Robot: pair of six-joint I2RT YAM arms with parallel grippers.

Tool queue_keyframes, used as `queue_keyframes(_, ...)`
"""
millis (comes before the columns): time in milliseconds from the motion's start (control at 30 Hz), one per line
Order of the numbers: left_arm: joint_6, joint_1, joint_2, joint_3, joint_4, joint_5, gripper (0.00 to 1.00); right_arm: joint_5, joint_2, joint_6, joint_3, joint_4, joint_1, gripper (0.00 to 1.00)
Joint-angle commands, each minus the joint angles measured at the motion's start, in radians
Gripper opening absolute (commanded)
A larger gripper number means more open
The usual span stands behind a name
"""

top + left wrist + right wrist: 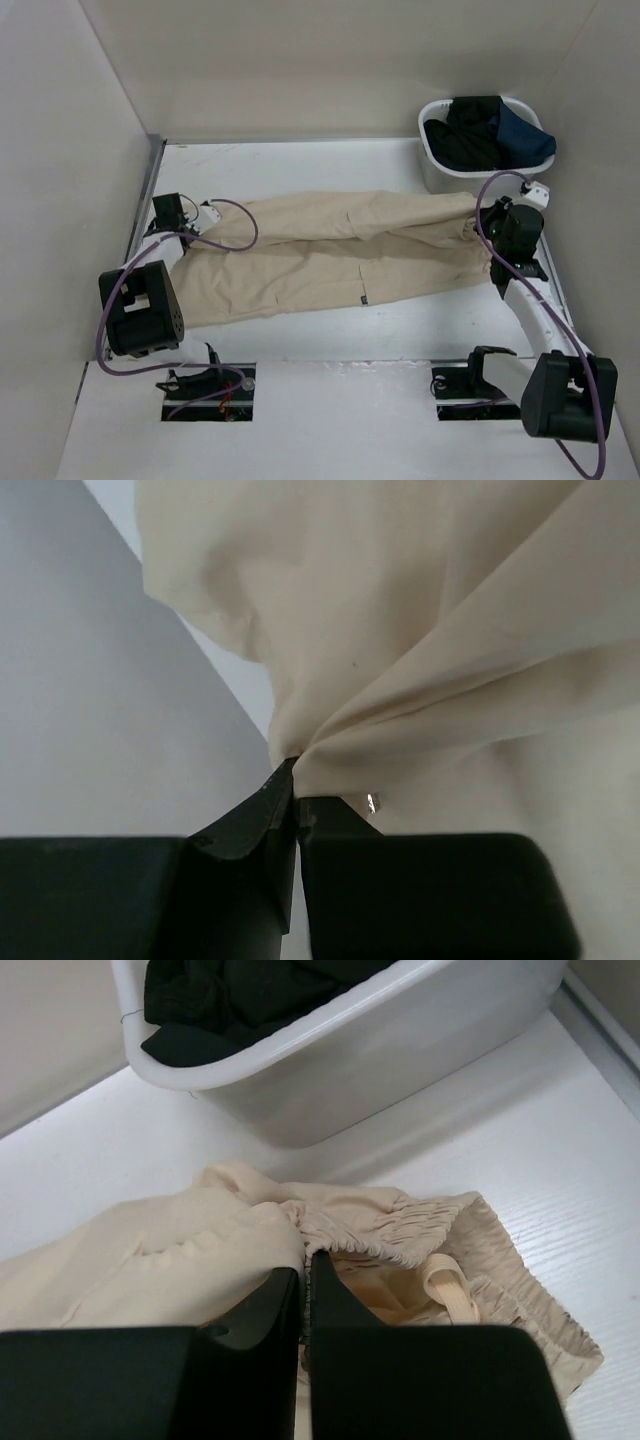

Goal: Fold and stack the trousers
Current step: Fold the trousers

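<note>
The beige trousers (330,255) lie stretched across the table, legs to the left, gathered waist to the right, a small dark tag on the near leg. My left gripper (207,215) is shut on the far leg's hem; in the left wrist view the cloth (420,660) bunches into the closed jaws of my left gripper (295,780). My right gripper (487,228) is shut on the waistband; the right wrist view shows the gathered waist (420,1225) pinched between the jaws of my right gripper (305,1265), a drawstring loop beside them.
A white basket (437,160) with black and navy garments (490,130) stands at the back right, close behind the right gripper; it also shows in the right wrist view (400,1050). Walls enclose the table on the left, back and right.
</note>
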State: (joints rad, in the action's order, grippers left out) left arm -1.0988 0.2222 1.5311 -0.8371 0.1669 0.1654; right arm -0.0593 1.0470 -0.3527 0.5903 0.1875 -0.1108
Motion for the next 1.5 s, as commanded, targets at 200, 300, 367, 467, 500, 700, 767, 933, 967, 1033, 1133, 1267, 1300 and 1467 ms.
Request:
queue_keyframes(200, -0.022, 0.035, -0.117, -0.22, -0.09, 0.052, 0.01, 0.036, 0.247, -0.061, 0.192, 0.07, -0.028, 0.18)
queue_keyframes(300, -0.022, -0.022, -0.182, -0.186, -0.055, 0.069, 0.01, -0.006, 0.286, -0.182, 0.249, -0.159, -0.086, 0.31)
queue_keyframes(367, -0.013, -0.056, -0.242, -0.119, -0.037, 0.082, 0.01, -0.065, 0.253, -0.283, 0.215, -0.299, -0.129, 0.29)
queue_keyframes(467, -0.001, -0.091, -0.34, 0.025, 0.003, 0.112, 0.01, -0.126, 0.141, -0.406, 0.094, -0.387, -0.181, 0.41)
queue_keyframes(500, 0.002, -0.096, -0.363, 0.061, 0.016, 0.115, 0.01, -0.141, 0.084, -0.452, 0.047, -0.393, -0.197, 0.46)
queue_keyframes(700, 0.03, -0.114, -0.491, 0.282, 0.075, 0.118, 0.01, -0.276, -0.214, -0.658, -0.052, -0.512, -0.28, 0.98)
queue_keyframes(767, 0.054, -0.126, -0.506, 0.311, 0.08, 0.118, 0.01, -0.298, -0.255, -0.652, -0.029, -0.52, -0.277, 1.0)
queue_keyframes(933, 0.083, -0.148, -0.513, 0.357, 0.082, 0.118, 0.01, -0.216, -0.113, -0.528, 0.08, -0.456, -0.238, 1.0)
queue_keyframes(967, 0.088, -0.148, -0.511, 0.359, 0.083, 0.118, 0.01, -0.168, -0.055, -0.5, 0.113, -0.465, -0.237, 1.0)
queue_keyframes(1033, 0.093, -0.145, -0.514, 0.359, 0.086, 0.117, 0.01, -0.094, 0.036, -0.491, 0.161, -0.534, -0.232, 1.0)
queue_keyframes(1133, 0.089, -0.136, -0.517, 0.368, 0.079, 0.117, 0.02, -0.065, 0.088, -0.528, 0.149, -0.545, -0.217, 1.0)
queue_keyframes(1267, 0.094, -0.134, -0.519, 0.382, 0.071, 0.114, 0.02, -0.008, 0.195, -0.535, 0.198, -0.502, -0.208, 1.0)
queue_keyframes(1300, 0.093, -0.134, -0.516, 0.382, 0.069, 0.112, 0.02, -0.007, 0.229, -0.54, 0.216, -0.508, -0.203, 1.0)
queue_keyframes(1467, 0.083, -0.116, -0.512, 0.36, 0.051, 0.114, 0.02, 0.032, 0.3, -0.603, 0.198, -0.545, -0.175, 0.8)
